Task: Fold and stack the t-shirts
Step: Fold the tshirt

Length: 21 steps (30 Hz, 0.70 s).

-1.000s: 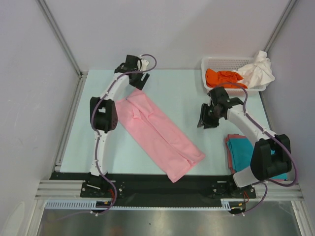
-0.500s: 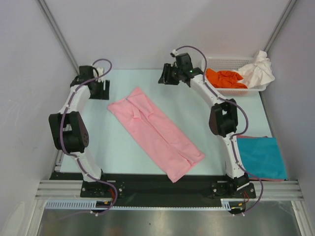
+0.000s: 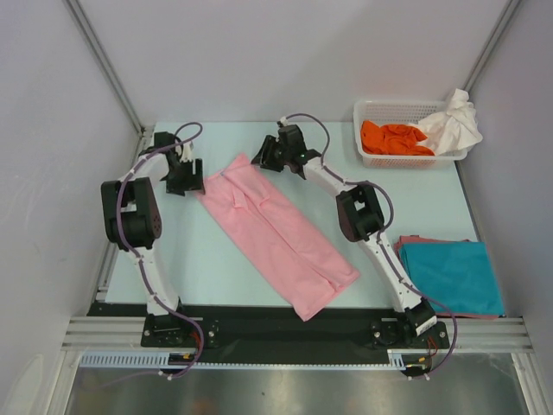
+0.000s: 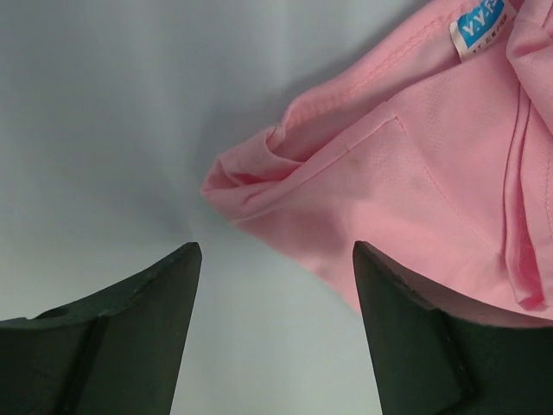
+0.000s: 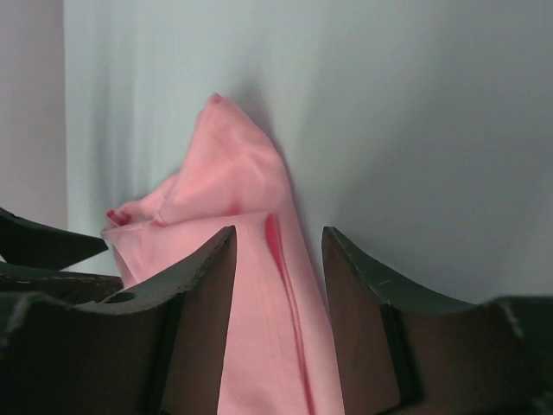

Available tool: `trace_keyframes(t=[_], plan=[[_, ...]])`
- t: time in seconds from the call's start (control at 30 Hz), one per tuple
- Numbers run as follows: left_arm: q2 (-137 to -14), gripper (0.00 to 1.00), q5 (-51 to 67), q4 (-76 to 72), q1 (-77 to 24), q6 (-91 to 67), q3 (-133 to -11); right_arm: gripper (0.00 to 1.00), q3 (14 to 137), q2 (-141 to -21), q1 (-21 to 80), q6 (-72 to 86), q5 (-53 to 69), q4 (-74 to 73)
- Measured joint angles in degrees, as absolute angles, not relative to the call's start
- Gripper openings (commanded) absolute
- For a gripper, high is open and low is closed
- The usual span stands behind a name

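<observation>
A light pink t-shirt [image 3: 276, 229], folded into a long strip, lies diagonally across the table. My left gripper [image 3: 183, 179] stands open just left of the strip's far left corner. In the left wrist view that corner [image 4: 346, 173] lies ahead of the open gripper [image 4: 276, 249], and one finger [image 4: 406, 328] overlaps the cloth's edge. My right gripper [image 3: 262, 158] is open at the far right corner. In the right wrist view the gripper [image 5: 276, 235] straddles the pink edge [image 5: 276, 285]. A folded teal t-shirt [image 3: 454, 277] lies at the near right. Orange [image 3: 393, 138] and white [image 3: 454, 123] t-shirts lie crumpled in the basket.
The white lattice basket [image 3: 389, 108] stands at the far right corner. A reddish cloth edge [image 3: 402, 246] shows under the teal t-shirt. Metal frame rails run along the table's left side [image 3: 117, 242] and near edge [image 3: 285, 333].
Both grippers have swung in to the far end of the pink t-shirt, the left from further right, the right from nearer the teal t-shirt. The pink strip has not moved.
</observation>
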State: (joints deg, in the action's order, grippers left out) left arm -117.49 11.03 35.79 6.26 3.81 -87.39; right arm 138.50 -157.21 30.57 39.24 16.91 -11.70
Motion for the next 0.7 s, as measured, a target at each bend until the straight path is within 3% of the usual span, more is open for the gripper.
trace_keyframes(t=[0.13,0.23,0.27,0.33,0.37,0.47,0.7], plan=[[-119.8,0.67,12.4,35.2,6.3,2.4,-88.4,0.46,139.5,-159.0,31.8,42.5,15.7,-9.0],[-121.4,0.51,13.5,34.8,6.3,1.2,-90.6,0.41,140.3,-160.2,32.3,44.2,15.4,-7.0],[-122.0,0.40,13.7,34.9,6.3,0.9,-91.3,0.30,140.5,-160.6,32.4,44.8,15.3,-6.5],[-123.2,0.30,14.2,34.8,6.4,-0.1,-92.6,0.19,140.6,-161.1,32.5,45.6,15.0,-6.0],[-123.8,0.20,14.6,34.9,6.4,-0.5,-93.4,0.07,140.6,-161.6,32.6,46.5,14.9,-5.6],[-125.7,0.00,16.1,35.0,6.5,-1.5,-95.9,0.00,140.6,-162.2,32.6,48.7,14.4,-4.3],[-130.8,0.00,18.2,35.6,5.6,-2.7,-103.7,0.00,139.8,-162.6,31.7,55.3,11.2,-0.7]])
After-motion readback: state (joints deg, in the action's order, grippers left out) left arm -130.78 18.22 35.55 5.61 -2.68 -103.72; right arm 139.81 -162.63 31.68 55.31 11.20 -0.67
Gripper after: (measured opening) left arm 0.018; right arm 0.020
